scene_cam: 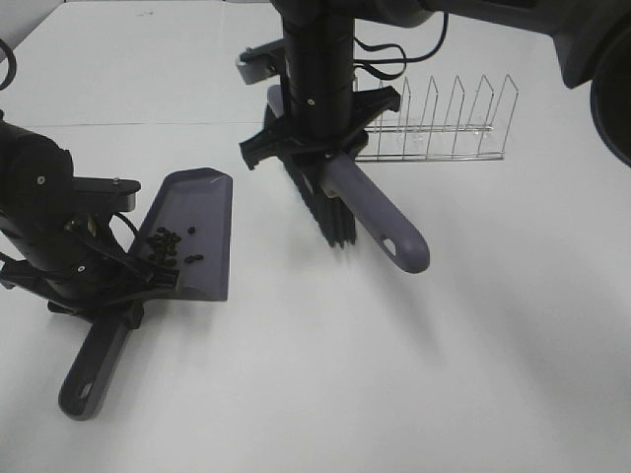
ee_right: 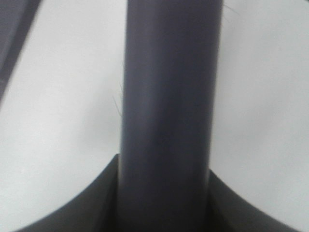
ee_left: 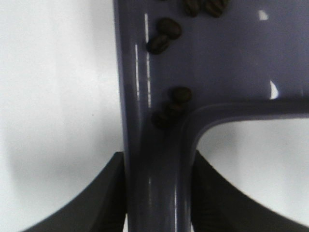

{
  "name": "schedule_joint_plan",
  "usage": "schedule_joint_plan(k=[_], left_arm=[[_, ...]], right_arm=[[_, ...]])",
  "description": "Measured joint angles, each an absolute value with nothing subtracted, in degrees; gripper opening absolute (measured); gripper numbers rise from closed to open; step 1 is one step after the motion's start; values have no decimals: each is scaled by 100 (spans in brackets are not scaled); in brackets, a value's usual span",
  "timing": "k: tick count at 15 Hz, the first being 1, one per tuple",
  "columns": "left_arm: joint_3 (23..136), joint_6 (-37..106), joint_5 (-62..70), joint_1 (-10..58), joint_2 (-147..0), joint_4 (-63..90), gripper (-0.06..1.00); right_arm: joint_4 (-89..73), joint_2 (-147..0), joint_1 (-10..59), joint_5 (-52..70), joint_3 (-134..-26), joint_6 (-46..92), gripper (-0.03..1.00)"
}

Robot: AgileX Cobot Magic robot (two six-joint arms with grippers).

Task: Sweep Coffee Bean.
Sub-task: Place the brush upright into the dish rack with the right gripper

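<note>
A grey-purple dustpan (scene_cam: 197,236) lies on the white table at the left, its handle pointing toward the front edge. Several dark coffee beans (scene_cam: 168,246) lie inside it near its back wall; they also show in the left wrist view (ee_left: 164,36). My left gripper (scene_cam: 123,296) is shut on the dustpan's handle (ee_left: 159,193). My right gripper (scene_cam: 320,148) is shut on the grey-purple brush (scene_cam: 380,212), whose black bristles (scene_cam: 330,212) hang just right of the dustpan. The brush handle (ee_right: 169,96) fills the right wrist view.
A clear wire dish rack (scene_cam: 444,123) stands at the back right behind the brush. The white table (scene_cam: 444,374) spreads to the front and right. Part of my right arm shows at the far right edge (scene_cam: 616,108).
</note>
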State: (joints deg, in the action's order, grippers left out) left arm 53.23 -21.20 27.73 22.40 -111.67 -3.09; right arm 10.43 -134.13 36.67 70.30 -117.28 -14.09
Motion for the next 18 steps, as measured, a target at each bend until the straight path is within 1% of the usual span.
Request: schedule_joint_plan(k=[3, 7, 9, 11, 14, 15, 18], left_arm=[[5323, -2120, 2773, 2240, -11167, -309, 35], [5323, -2120, 2773, 2240, -11167, -309, 35], [5323, -2120, 2773, 2240, -11167, -309, 35], [5323, -2120, 2773, 2240, -11167, -309, 35], [5323, -2120, 2773, 2240, -11167, -309, 35], [5323, -2120, 2773, 2240, -11167, -309, 35], [5323, -2120, 2773, 2240, -11167, -309, 35]], right_arm=[[963, -13682, 3518, 7070, -11459, -1318, 30], [309, -13906, 3644, 6933, -11574, -1060, 30], [315, -14015, 3867, 7030, -11900, -1003, 30], [63, -14032, 4085, 7036, -12462, -997, 30], [-350, -14032, 4154, 7036, -12989, -985, 30], [-252, -14032, 4154, 7047, -13172, -974, 30], [550, -13969, 4068, 7047, -13138, -974, 30]])
